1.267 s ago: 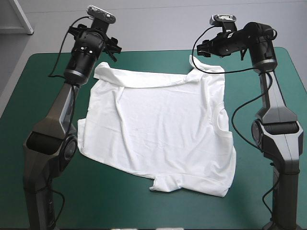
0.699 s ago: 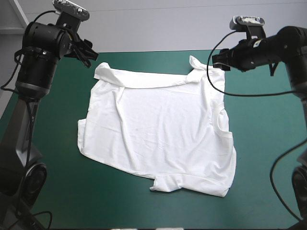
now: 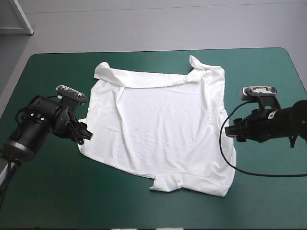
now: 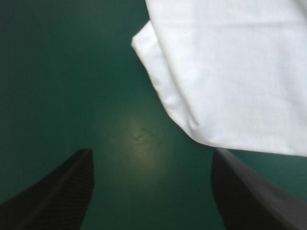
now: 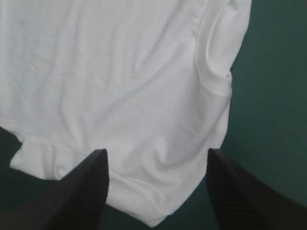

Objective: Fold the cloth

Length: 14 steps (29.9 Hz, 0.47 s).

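Observation:
The white T-shirt [image 3: 160, 124] lies spread flat on the teal-green cover [image 3: 43, 81], with its far edge folded over and rumpled. My left gripper [image 3: 82, 133] hovers at the shirt's left edge near the sleeve, open. In the left wrist view the left gripper [image 4: 151, 191] has bare cover between its fingers and the T-shirt's sleeve corner [image 4: 225, 72] just ahead. My right gripper [image 3: 232, 132] is at the shirt's right edge, open. In the right wrist view the right gripper [image 5: 156, 189] stands over the T-shirt's [image 5: 120, 86] near right part.
Bare teal-green cover [image 3: 268, 191] surrounds the shirt on all sides. The table's far edge [image 3: 153, 50] runs just beyond the folded collar end.
Both arms have come down from the shirt's far corners toward the near side. Each gripper now hovers beside the shirt's side edge. The shirt itself has not moved.

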Available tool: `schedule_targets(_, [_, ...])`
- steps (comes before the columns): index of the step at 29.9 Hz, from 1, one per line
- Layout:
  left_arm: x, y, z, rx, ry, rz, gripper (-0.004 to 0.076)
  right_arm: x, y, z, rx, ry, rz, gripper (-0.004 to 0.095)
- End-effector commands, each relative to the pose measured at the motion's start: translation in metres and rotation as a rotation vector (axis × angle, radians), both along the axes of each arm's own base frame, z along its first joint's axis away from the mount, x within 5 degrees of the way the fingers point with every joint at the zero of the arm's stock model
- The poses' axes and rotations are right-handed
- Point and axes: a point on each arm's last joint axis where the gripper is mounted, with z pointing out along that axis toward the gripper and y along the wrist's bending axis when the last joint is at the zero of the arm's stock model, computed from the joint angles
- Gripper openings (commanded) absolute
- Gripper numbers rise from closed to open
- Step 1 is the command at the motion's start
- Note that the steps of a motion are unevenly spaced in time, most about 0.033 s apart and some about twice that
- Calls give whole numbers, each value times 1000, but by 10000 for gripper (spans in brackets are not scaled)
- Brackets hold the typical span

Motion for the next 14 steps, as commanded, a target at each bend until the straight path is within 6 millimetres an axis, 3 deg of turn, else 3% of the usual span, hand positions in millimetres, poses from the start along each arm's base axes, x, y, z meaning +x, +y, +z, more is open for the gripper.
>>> schedule_targets(1, [1, -5, -9, -65, -71, -19, 501, -11, -1, 2, 9, -59, 2, 563])
schedule_targets(10, [29, -10, -69, -103, -2, 35, 501, -32, 3, -9, 68, -37, 12, 563])
schedule_targets(14, [42, -5, -89, -131, 39, 81, 501, -41, 16, -12, 79, -13, 57, 563])
